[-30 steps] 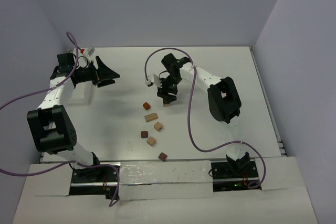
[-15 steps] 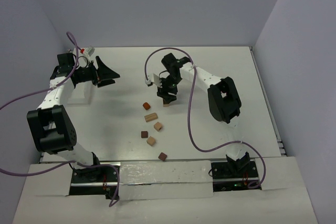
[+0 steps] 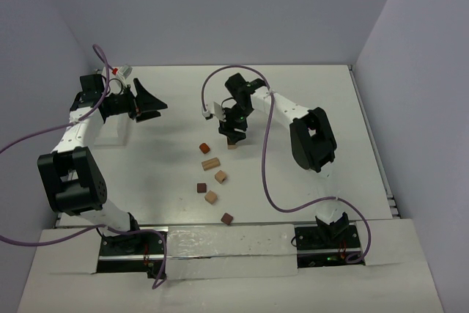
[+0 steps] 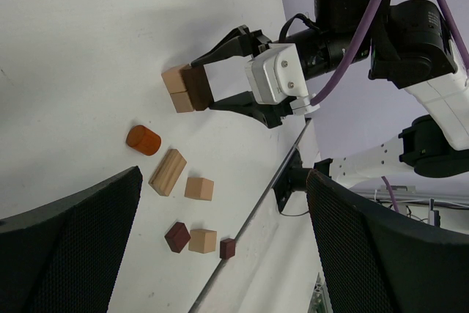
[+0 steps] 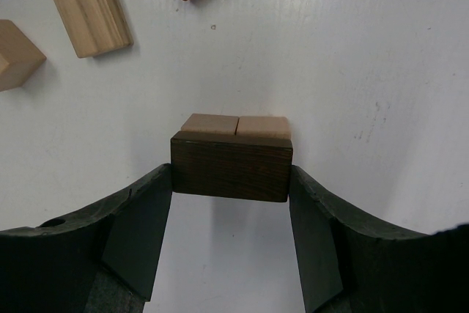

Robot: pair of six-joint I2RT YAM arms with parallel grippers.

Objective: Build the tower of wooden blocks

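Position unchanged over the last second: right gripper stays clamped on the dark brown block, which sits across the two pale blocks directly beneath the claw, so this tier looks seated and release seems due. Left gripper gapes wide, well apart, holding nothing. Loose blocks lie ahead of the fingertips and to one side; the table shows no edge nearby, so lifting straight up looks safest.

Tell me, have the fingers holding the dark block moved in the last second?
No. The right fingers stay clamped on the dark block, at the same gap from the orange-brown piece in the overhead view.
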